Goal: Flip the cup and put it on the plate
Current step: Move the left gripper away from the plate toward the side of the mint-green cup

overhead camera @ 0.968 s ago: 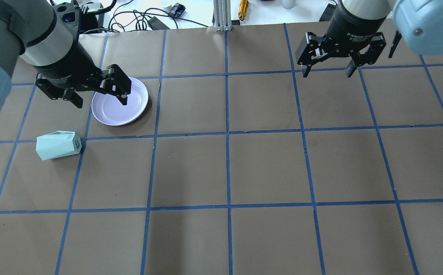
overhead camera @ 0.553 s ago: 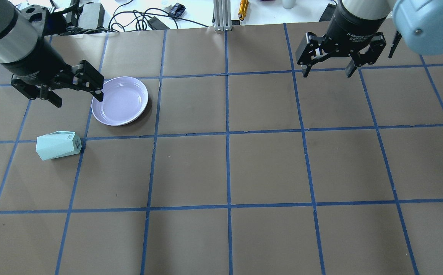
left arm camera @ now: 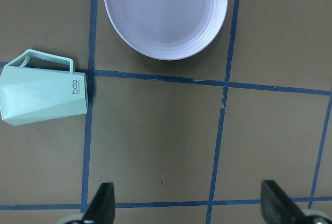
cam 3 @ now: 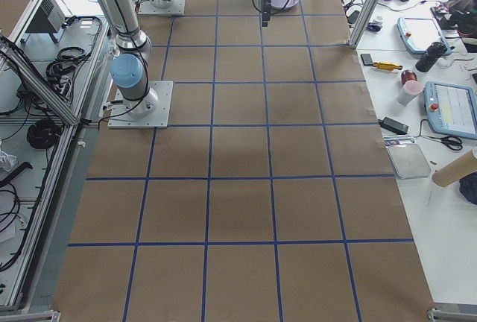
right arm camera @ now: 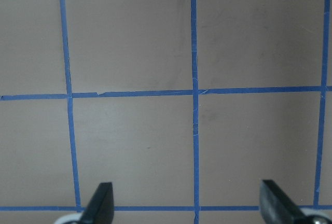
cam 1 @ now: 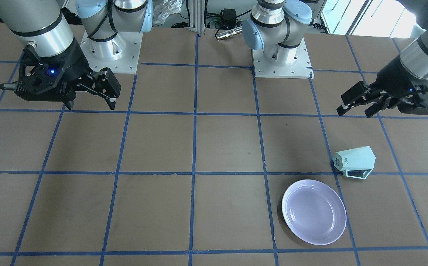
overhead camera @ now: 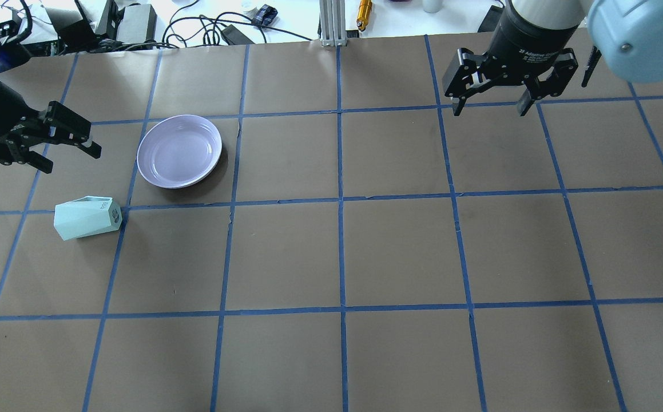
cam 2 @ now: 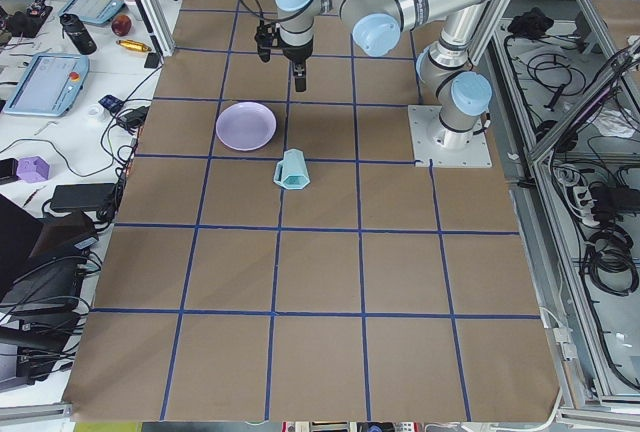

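At the left of the table (overhead camera: 400, 252), the cup (overhead camera: 87, 217) lies on its side, base facing right, apart from the plate (overhead camera: 179, 150), which sits just farther and right. Left gripper (overhead camera: 72, 161) hangs beyond the cup, jaws spread, empty. Right gripper (overhead camera: 488, 110) hangs at far right, jaws spread, empty
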